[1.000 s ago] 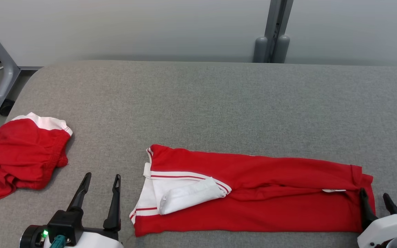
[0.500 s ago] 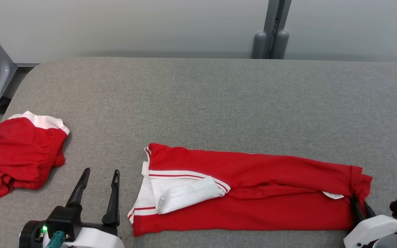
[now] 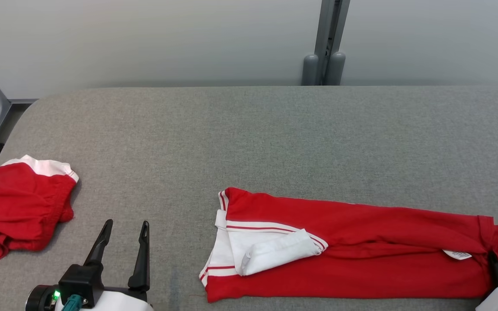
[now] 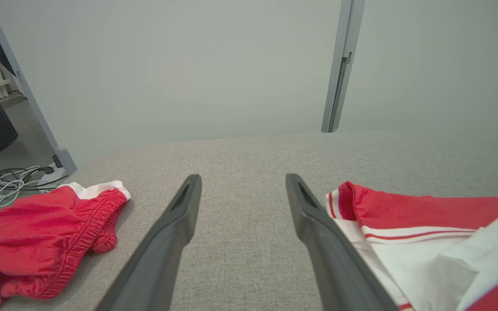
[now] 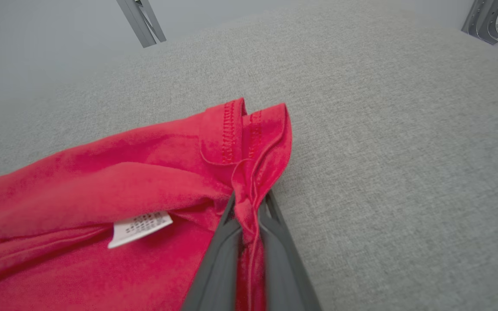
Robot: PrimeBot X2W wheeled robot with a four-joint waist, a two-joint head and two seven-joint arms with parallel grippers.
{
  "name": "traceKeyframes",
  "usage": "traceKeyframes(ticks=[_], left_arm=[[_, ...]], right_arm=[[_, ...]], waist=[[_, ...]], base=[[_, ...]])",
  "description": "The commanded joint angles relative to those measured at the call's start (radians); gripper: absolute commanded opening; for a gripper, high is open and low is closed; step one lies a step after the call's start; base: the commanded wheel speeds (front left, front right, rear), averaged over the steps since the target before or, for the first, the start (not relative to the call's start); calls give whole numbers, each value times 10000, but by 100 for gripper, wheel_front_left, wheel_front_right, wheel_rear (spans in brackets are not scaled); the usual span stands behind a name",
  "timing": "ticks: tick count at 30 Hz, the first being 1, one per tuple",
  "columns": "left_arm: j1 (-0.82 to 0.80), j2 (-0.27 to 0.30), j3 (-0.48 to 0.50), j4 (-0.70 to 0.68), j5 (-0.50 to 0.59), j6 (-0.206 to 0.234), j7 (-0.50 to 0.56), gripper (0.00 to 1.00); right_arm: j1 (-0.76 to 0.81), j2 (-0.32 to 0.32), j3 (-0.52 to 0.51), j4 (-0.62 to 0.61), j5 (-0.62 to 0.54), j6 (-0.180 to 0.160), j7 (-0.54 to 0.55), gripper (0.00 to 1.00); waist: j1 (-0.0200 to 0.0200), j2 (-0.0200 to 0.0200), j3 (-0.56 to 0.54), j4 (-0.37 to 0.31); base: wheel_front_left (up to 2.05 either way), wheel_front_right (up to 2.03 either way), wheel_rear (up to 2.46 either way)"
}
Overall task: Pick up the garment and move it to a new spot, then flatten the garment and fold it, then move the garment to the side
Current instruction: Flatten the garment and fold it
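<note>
One grey table (image 3: 275,138) | red garment (image 3: 383,268) lies flat at near right, long axis left to right, white-trimmed end toward left | right claw (image 3: 497,261) pinching its right hem | left claw (image 3: 127,223) wide, holding nothing

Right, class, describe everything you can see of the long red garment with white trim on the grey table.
The long red garment, soft cloth, lies on the grey fabric table, folded lengthwise into a strip. Its left end shows white, red-striped trim; a white label sits near the right hem, which the right gripper pinches between its fingers.
</note>
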Motion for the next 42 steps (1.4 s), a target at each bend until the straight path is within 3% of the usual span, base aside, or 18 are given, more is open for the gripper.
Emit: traceKeyframes(ticks=[1,10,18,22,27,37,38,39,40,42], left_arm=[[-19,18,22,10,-38,20,-55,100],[195,16,6,67,-119,49,-58,100],[215,76,-57,31,-133,44,-17,100],[33,85,-148,24,-84,-17,11,100],[-192,-4,-321,101,-30,-104,26,100],[-588,-175,-521,286,31,-267,-24,100],[-622,-181,-511,309,27,-260,-34,100],[-650,-190,-507,332,26,-264,-46,100],[-668,-194,-493,347,26,-258,-54,100],[-674,-201,-460,382,28,-242,-65,100]], right_arm=[[76,-96,-37,-58,55,-20,-96,0],[-75,194,510,-1209,-6,-11,-23,0],[-377,1319,2047,-4173,-195,-11,1087,0],[-505,1983,3161,-4954,-104,-11,1598,0],[-976,2420,4845,-4727,672,-11,1558,0],[-2215,2436,7066,-2972,2569,-11,481,0],[-2334,2444,7204,-2818,2668,-11,403,11],[-2436,2448,7354,-2674,2787,-11,322,44],[-2558,2451,7489,-2581,2840,-11,234,100],[-2761,2444,7709,-2498,2981,-11,98,100]], waist=[[0,-1,-48,-49],[0,-1,-390,-338],[0,-1,-546,-416],[0,-1,-513,-155],[0,-1,-365,487],[0,-1,79,1256],[0,-1,114,1260],[0,-1,137,1259],[0,-1,167,1243],[0,-1,191,1191]], base=[[0,0,0],[0,0,0],[0,0,0],[0,0,0],[0,0,0],[0,0,0],[0,0,0],[0,0,0],[0,0,0],[0,0,0]])
